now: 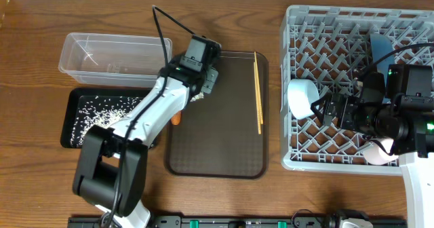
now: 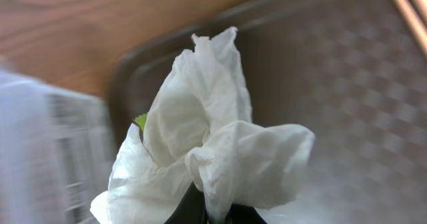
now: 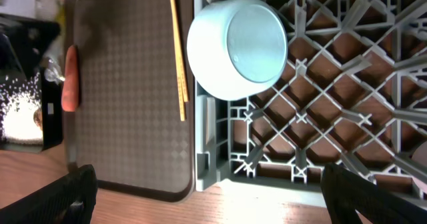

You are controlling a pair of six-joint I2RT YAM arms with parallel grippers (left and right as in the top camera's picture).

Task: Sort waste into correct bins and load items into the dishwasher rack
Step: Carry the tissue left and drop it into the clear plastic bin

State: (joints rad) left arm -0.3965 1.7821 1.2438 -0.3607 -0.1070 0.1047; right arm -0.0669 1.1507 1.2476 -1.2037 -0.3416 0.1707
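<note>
No text, label, brand, number or sign can be read in any of the three views.
</note>
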